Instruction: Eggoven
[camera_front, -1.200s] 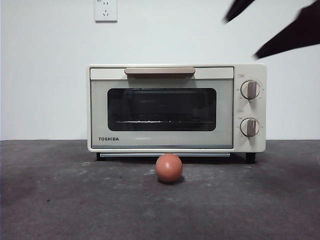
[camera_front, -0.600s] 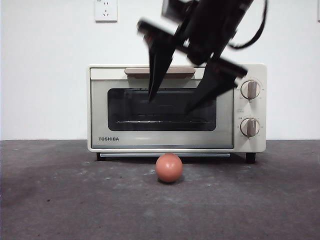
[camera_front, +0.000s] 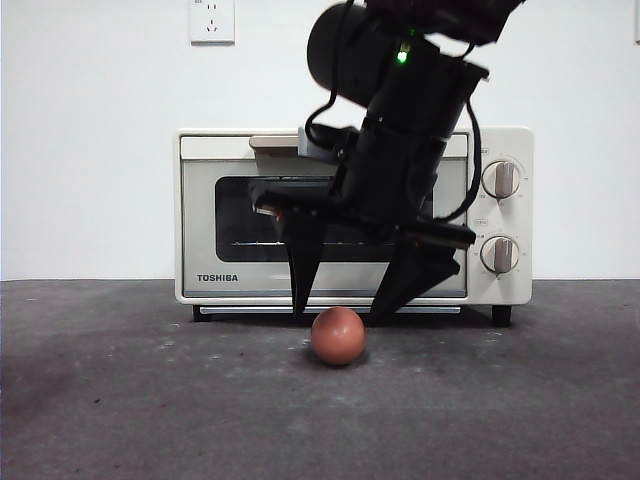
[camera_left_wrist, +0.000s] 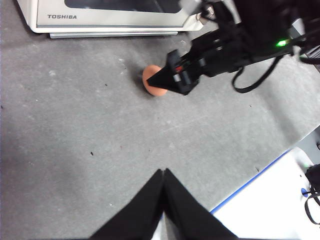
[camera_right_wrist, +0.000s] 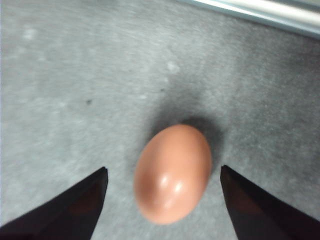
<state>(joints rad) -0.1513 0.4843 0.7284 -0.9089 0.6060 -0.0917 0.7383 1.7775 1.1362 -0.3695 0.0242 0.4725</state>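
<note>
Straddling the egg (camera_right_wrist: 172, 172) — right gripper (camera_right_wrist: 162, 186), jaws spread, untouching.

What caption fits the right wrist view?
Right pincer open, jaws either side of the egg on the grey table.

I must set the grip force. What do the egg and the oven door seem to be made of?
Egg: smooth, slightly glossy orange-brown shell with a highlight; real or plastic, unclear. Oven door: cream panel, probably painted metal, around a dark glass window.
</note>
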